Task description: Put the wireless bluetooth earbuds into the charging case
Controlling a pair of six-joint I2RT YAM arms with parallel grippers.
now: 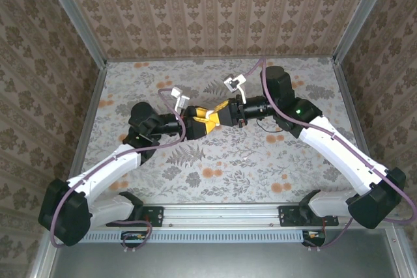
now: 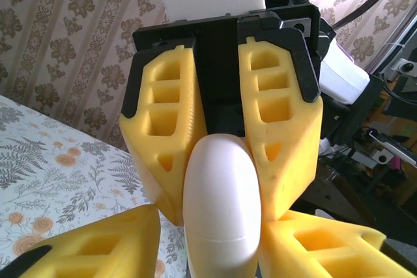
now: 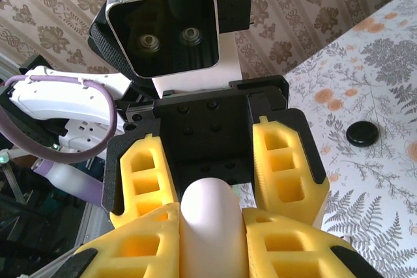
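Midair, the charging case [image 2: 221,206] hangs over the table's [image 1: 260,167] middle. The left gripper [image 1: 197,117] is closing on 1 end and the right gripper [image 1: 220,112] pinches the other, closed tight against it. Open tabletop lies all round, and the walls [image 1: 215,11] stand well apart.

Both arms reach inward — left hand [image 1: 203,122] and right hand [image 1: 217,116] meet nose to nose, the right clamped on one charging case [image 2: 221,206], the left still closing on it

At frame centre, the charging case [image 2: 221,206] sits between the left end effector [image 1: 199,123] and the right end effector [image 1: 220,114], above the desk [image 1: 260,161].
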